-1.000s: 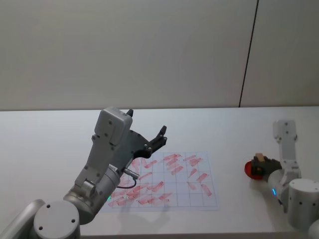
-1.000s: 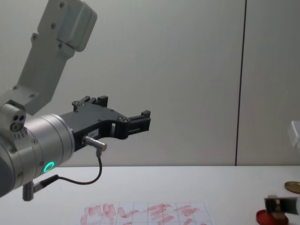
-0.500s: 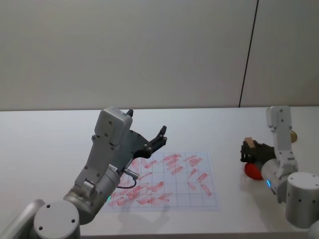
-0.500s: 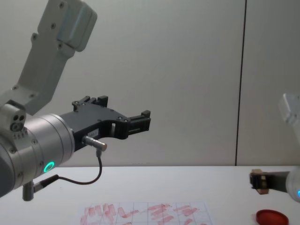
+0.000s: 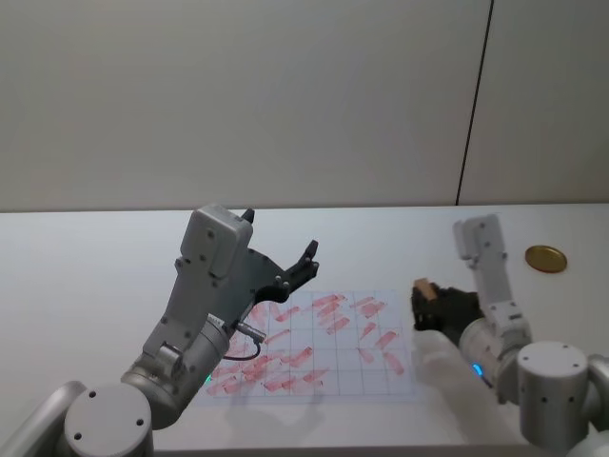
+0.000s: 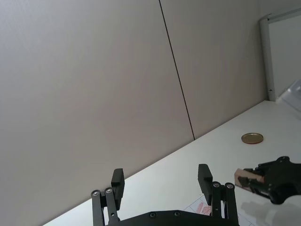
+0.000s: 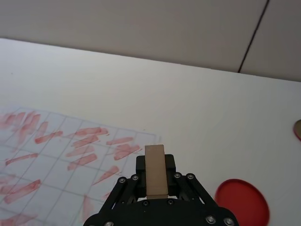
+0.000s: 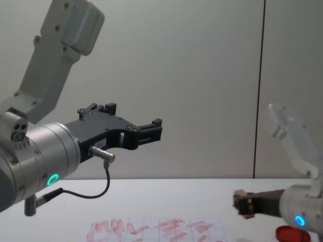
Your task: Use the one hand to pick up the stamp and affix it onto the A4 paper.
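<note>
The tan wooden stamp [image 7: 155, 175] is clamped between the black fingers of my right gripper [image 5: 425, 299], which is shut on it. The stamp [image 5: 423, 288] hangs in the air just off the right edge of the A4 paper [image 5: 324, 345], a white gridded sheet covered in red smudges. From the side, the stamp [image 8: 240, 200] is well above the paper [image 8: 156, 227]. My left gripper [image 5: 281, 232] is held high over the paper's left part, open and with nothing in it. Its fingers [image 6: 204, 176] stand wide apart.
The red round ink pad [image 7: 242, 205] lies on the table right of the paper, behind the right gripper. A gold-brown disc [image 5: 545, 258] sits farther back right. The raised left arm [image 8: 45, 151] takes up the space above the sheet's left side.
My right gripper has lifted the stamp off the red ink pad and carried it left, up to the paper's right edge. The left arm has not moved.
</note>
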Tool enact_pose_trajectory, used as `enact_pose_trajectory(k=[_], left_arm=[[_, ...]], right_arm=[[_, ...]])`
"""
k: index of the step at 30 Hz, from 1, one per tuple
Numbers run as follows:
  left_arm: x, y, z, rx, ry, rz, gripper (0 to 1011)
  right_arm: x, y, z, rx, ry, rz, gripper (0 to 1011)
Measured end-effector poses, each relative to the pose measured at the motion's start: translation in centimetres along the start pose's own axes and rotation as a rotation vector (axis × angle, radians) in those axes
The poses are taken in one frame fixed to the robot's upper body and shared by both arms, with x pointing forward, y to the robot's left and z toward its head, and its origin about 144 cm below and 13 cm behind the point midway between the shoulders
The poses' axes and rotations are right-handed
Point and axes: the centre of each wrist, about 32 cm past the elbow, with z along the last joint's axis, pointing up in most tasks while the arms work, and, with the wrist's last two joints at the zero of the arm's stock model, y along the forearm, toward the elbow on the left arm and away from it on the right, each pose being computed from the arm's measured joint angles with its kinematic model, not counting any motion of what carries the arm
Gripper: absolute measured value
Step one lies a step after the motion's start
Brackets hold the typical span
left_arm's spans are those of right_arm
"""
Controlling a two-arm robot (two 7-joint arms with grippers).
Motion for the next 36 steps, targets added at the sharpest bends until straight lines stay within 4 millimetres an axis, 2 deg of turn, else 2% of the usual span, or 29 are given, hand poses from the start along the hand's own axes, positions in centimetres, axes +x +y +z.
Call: enact_pose_trajectory(k=[16, 36], left_arm=[[0.0, 0.0, 0.0, 0.000, 0.000, 0.000, 993], [0.0, 0.0, 0.0, 0.000, 0.000, 0.000, 993]], right_arm=[[-3.6, 0.1, -1.1, -0.066, -0.077, 0.141, 220], [-4.8, -0.1, -1.8, -0.114, -0.098, 0.183, 220]])
